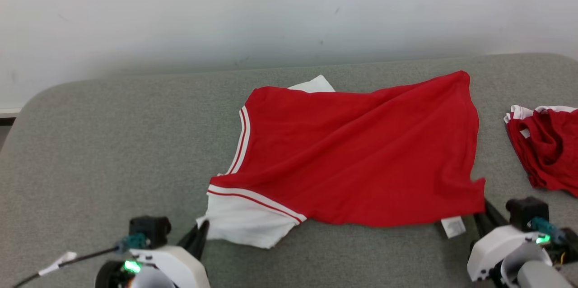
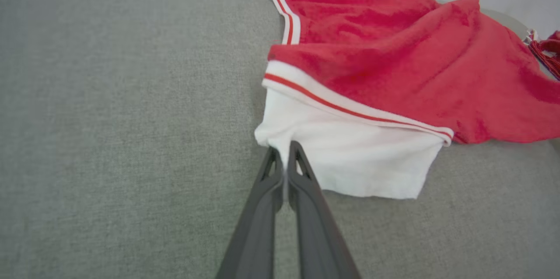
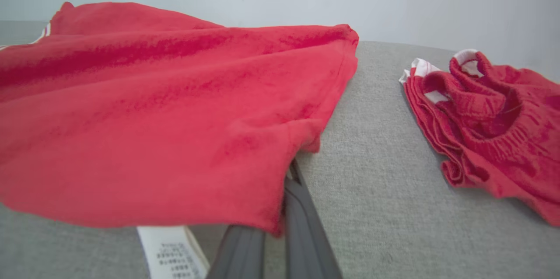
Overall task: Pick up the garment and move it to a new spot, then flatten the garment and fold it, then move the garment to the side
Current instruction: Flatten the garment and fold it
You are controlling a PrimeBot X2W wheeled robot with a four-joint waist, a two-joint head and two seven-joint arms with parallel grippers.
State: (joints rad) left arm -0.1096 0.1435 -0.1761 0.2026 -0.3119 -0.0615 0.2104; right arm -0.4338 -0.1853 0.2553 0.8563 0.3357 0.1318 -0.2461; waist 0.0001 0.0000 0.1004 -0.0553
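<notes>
A red garment (image 1: 352,152) with white sleeves and red-and-white trim lies spread, a little rumpled, on the grey table (image 1: 90,143). My left gripper (image 1: 203,229) sits at its near left corner. In the left wrist view the left gripper (image 2: 283,152) is shut on the edge of the white sleeve (image 2: 350,156). My right gripper (image 1: 485,209) is at the near right corner. In the right wrist view the right gripper (image 3: 291,172) is shut on the red hem of the garment (image 3: 153,108), which drapes over the fingertips and hides them.
A second red garment (image 1: 546,148) lies crumpled at the table's right edge, close to my right arm. A white care label (image 1: 453,226) hangs from the near hem. A pale wall stands behind the table. Bare grey table stretches to the left.
</notes>
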